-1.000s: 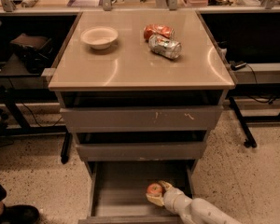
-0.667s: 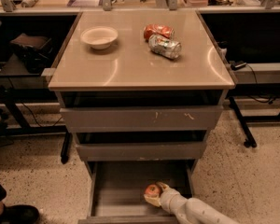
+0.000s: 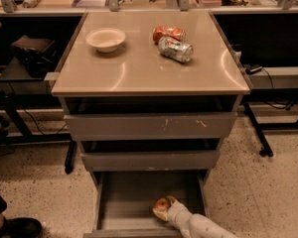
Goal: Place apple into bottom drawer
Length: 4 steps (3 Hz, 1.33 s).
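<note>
Gripper [image 3: 163, 208], jaws clamped on the apple [image 3: 162, 203], inside the open bottom drawer [image 3: 124, 202]; bowl [image 3: 106, 38] on cabinet top [image 3: 149, 71].

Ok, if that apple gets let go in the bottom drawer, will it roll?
Probably a little: the apple is round and the bottom drawer floor looks flat and smooth. Its low sides should stop it. The gripper is right against it.

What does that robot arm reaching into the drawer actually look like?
The arm is a thick, smooth, off-white tube with rounded segments; no cables or markings show. Its cream-coloured gripper sits low in the wide grey metal bottom drawer, at the small red apple.
</note>
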Available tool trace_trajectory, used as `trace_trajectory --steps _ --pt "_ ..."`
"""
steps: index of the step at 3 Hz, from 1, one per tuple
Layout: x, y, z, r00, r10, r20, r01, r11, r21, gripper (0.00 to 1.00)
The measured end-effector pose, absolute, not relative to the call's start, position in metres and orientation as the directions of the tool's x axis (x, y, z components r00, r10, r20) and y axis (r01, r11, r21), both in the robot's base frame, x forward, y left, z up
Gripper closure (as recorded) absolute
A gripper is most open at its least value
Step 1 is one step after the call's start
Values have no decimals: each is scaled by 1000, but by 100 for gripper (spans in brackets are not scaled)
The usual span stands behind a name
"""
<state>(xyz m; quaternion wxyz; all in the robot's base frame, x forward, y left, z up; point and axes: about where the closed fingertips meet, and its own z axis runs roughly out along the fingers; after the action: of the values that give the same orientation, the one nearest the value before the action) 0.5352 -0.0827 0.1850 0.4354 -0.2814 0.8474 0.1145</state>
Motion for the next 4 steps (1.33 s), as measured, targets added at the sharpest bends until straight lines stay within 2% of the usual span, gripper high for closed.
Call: trace_trajectory --steps 2,3,4 --pt "539 -89 172 -467 -400 -788 -554 827 -92 100" --pt "539 -89 172 -467 -400 -788 -554 827 -92 81" --pt "539 -89 172 -467 -400 -788 -554 827 -92 58"
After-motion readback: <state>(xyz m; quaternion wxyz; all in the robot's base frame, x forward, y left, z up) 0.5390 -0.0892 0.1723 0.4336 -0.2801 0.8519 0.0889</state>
